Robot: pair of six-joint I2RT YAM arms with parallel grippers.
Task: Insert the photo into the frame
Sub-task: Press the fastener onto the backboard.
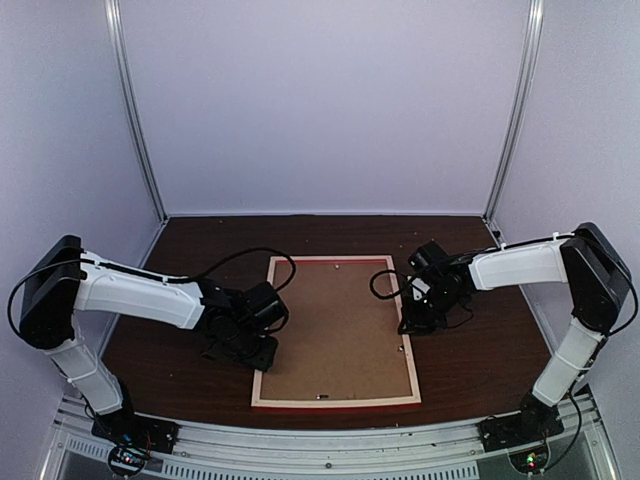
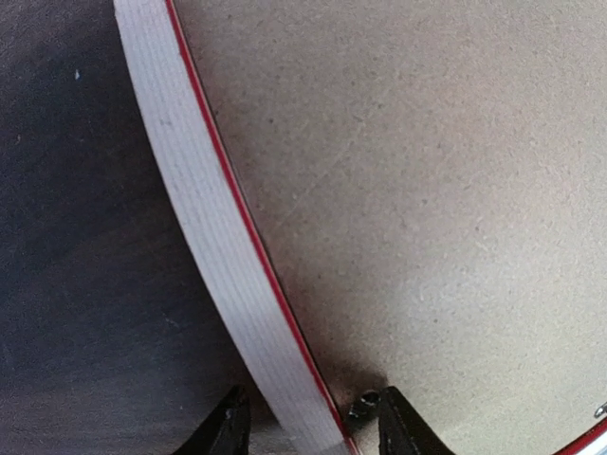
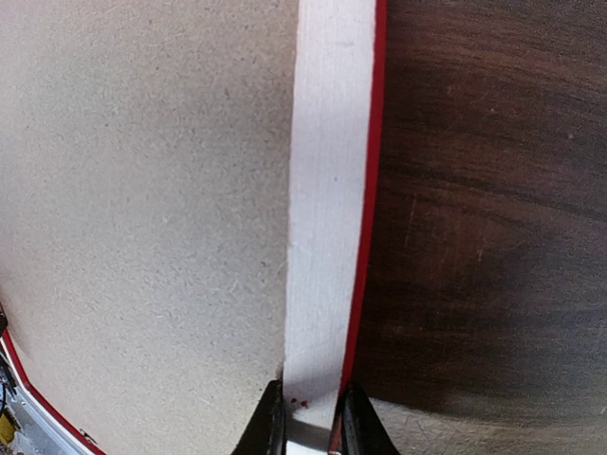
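Brown backing board (image 1: pixel 335 330) covers frame (image 1: pixel 336 404) w/ front face hidden.

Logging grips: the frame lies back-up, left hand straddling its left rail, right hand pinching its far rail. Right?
No: the right hand pinches the right rail of the frame, not the far one, as the top external view shows. The left hand does straddle the left rail, and the frame lies back-up.

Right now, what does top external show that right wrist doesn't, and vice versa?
Top external only: the whole frame lying back up, with the left pincer at its left rail.
Right wrist only: the right pincer clamped across the pale right rail, contact visible.
Both: the brown backing board inside the frame, and the dark table.
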